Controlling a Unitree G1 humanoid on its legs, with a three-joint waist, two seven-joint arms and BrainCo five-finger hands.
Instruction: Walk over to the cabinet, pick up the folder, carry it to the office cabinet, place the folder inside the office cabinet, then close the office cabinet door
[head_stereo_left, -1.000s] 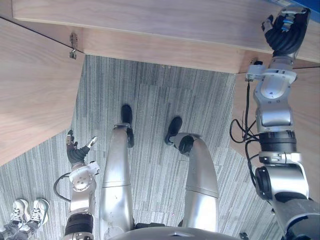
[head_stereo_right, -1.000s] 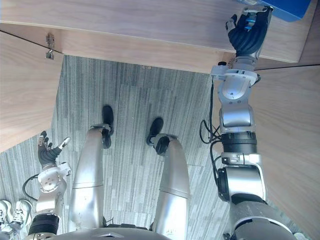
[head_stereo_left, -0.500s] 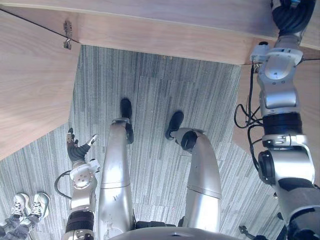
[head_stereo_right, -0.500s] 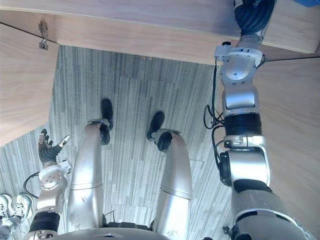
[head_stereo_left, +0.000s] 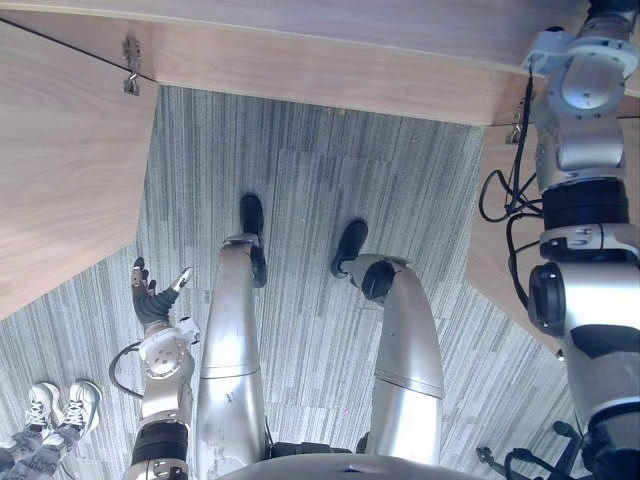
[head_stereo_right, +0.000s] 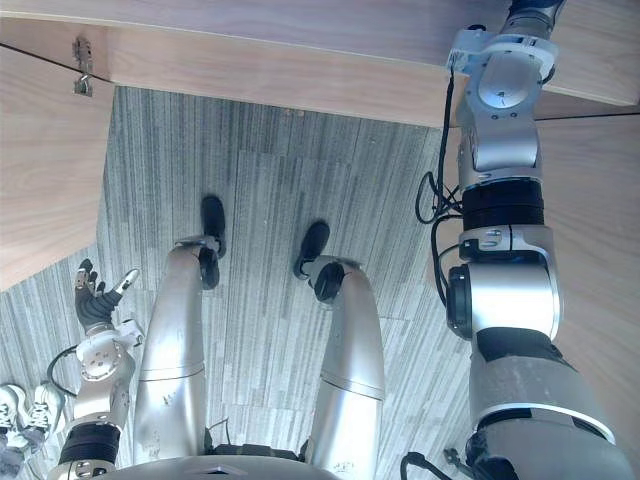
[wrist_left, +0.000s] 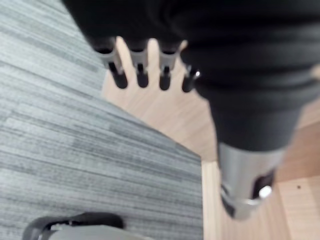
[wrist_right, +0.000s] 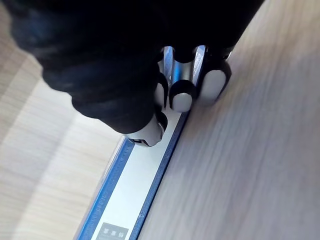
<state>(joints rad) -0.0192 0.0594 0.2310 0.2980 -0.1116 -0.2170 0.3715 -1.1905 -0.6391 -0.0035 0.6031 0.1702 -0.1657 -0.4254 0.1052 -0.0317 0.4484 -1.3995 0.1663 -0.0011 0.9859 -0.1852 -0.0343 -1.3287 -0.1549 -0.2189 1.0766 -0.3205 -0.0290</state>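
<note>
The blue folder (wrist_right: 127, 200) with its white spine stands on edge against a light wooden cabinet surface (wrist_right: 240, 150) in the right wrist view. My right hand (wrist_right: 182, 97) has its fingers curled over the folder's upper edge, with the thumb on the other side. My right arm (head_stereo_right: 500, 200) stretches up past the cabinet's front board (head_stereo_left: 300, 60). My left hand (head_stereo_left: 150, 295) hangs low beside my left leg; its fingers (wrist_left: 140, 70) are straight and hold nothing.
An open wooden door (head_stereo_left: 60, 180) with a metal hinge (head_stereo_left: 130, 65) stands at my left. Another wooden panel (head_stereo_right: 590, 250) is at my right. Grey striped carpet (head_stereo_left: 310, 200) lies between them. A person's white shoes (head_stereo_left: 60, 405) stand at the lower left.
My right arm has reached further forward, carrying the hand and the blue folder past the top edge of the eye views. The camera has shifted a little. The left hand stays put.
</note>
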